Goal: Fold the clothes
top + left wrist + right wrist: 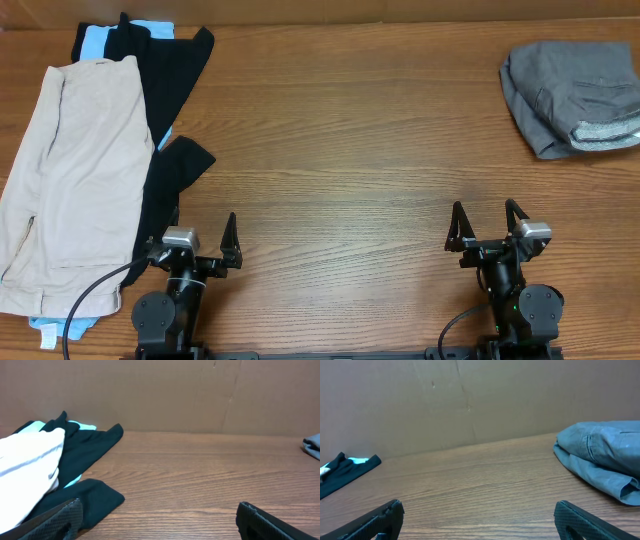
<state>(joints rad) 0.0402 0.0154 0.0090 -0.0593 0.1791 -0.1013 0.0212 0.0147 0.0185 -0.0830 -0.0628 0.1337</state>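
One pair of grey shorts [568, 95] to fold, far right

Left gripper [203, 245] & right gripper [487, 228] sit at near edge, fingers spread, holding nothing. Shorts lie bunched, pale inside showing. Best approach: right arm pinches waistband edge only, drags to table [330, 150] centre, both flatten before folding. Count: 1 grey shorts, 1 beige shorts [70, 170], 1 black garment [175, 80], 1 pale-blue piece [97, 45], 2 grippers.

We see the grey shorts [565, 95] as matt woven cloth with a paler, fuzzier inside; the tabletop [350, 150] is smooth, faintly glossy wood grain.
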